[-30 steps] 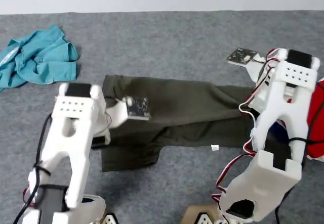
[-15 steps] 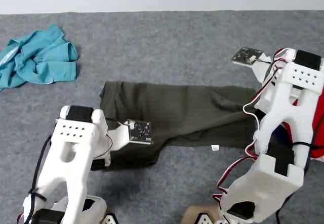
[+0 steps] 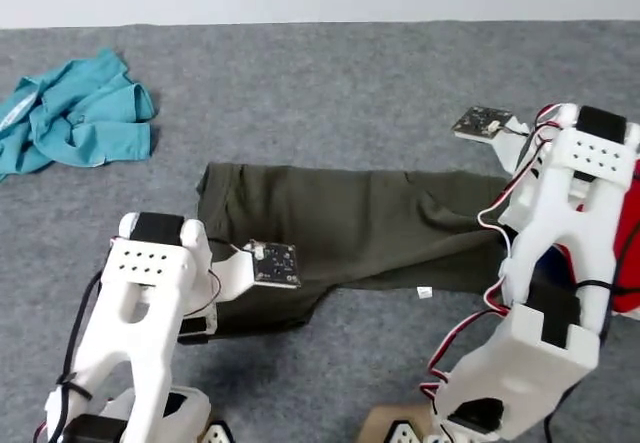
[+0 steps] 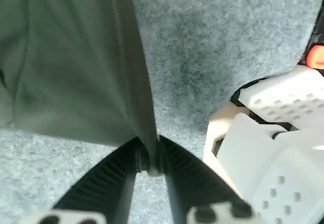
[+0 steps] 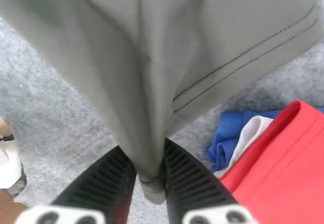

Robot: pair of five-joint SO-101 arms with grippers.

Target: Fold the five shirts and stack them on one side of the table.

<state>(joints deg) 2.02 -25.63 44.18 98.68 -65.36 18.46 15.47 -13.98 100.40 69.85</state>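
The green shirt lies stretched across the middle of the grey table. The left gripper pinches 1 end. The right gripper pinches the other end, beside a red shirt. A teal shirt lies far off.

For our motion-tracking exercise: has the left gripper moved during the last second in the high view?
Yes. The left gripper, shut on the olive shirt, has pulled back toward the arms' bases, farther from the unmoved teal shirt.
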